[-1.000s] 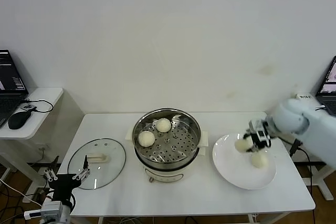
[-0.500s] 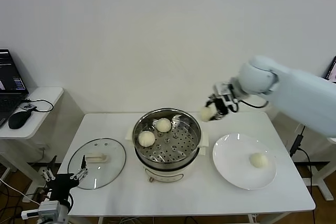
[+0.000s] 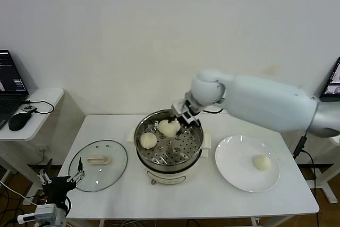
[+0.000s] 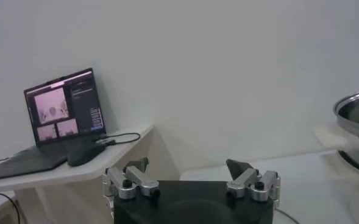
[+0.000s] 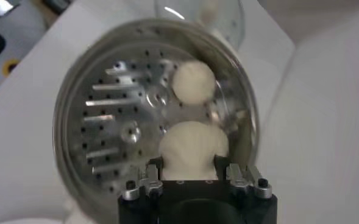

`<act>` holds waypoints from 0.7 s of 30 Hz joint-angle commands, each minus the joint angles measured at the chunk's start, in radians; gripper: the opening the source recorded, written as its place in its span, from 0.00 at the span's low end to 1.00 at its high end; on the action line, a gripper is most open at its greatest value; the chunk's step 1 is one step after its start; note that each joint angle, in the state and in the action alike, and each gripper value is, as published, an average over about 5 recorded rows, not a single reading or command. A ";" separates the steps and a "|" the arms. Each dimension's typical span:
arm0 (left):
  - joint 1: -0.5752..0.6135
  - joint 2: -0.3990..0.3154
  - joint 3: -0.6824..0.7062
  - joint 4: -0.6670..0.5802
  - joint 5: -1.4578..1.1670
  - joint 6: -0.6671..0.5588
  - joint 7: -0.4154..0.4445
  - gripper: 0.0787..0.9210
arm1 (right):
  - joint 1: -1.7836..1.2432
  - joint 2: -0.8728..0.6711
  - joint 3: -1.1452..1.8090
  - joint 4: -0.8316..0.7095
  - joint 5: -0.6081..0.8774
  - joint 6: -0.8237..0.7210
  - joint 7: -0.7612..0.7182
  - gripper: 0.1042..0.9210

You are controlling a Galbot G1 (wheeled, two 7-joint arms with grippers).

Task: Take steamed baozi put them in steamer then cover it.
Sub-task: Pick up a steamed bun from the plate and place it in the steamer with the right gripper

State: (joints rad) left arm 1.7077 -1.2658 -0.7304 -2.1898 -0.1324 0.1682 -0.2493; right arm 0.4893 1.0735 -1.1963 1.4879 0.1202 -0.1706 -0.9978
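Surface: white rectangular surface (image 3: pixel 175 198) carrying the steamer, the lid and the plate.
Steamer: round shiny stainless-steel steamer (image 3: pixel 142 143) on a cream-white base, mid-surface; its perforated tray (image 5: pixel 112 140) lies open to view.
Cover: round clear glass cover (image 3: pixel 99 165) with metal rim and cream-white bar handle, lying flat on the surface on the robot's left of the steamer, apart from it.
Plate: flat round white plate (image 3: pixel 234 171) on the robot's right of the steamer.
Right pincer: right pincer (image 3: pixel 172 125) over the steamer's far side, clenched on a smooth cream-white baozi (image 5: pixel 192 148) just above the tray; the dough bulges between the fingers.
Left pincer: left pincer (image 4: pixel 191 170) parked low off the surface's near left corner, released, fingers spread wide, nothing in them.
Baozi in steamer: one round cream-white bun (image 3: pixel 148 140) rests on the tray's left part; in the head view, the held bun overlaps another cream shape behind it, unclear.
Baozi on plate: one small cream-white bun (image 3: pixel 261 162) sits on the plate's right part.
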 commanded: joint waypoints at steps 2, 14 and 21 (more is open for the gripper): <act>0.000 -0.005 -0.005 0.001 0.000 -0.001 -0.001 0.88 | -0.029 0.081 -0.067 -0.024 -0.108 0.189 0.013 0.54; 0.001 -0.007 -0.011 0.007 -0.005 -0.004 -0.003 0.88 | -0.027 0.070 -0.090 0.007 -0.176 0.292 0.008 0.56; 0.002 -0.010 -0.011 0.007 -0.005 -0.004 -0.004 0.88 | -0.027 0.062 -0.091 0.021 -0.166 0.294 -0.003 0.56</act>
State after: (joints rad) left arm 1.7095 -1.2757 -0.7407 -2.1832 -0.1372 0.1640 -0.2530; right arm 0.4671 1.1243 -1.2759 1.5073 -0.0207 0.0789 -1.0012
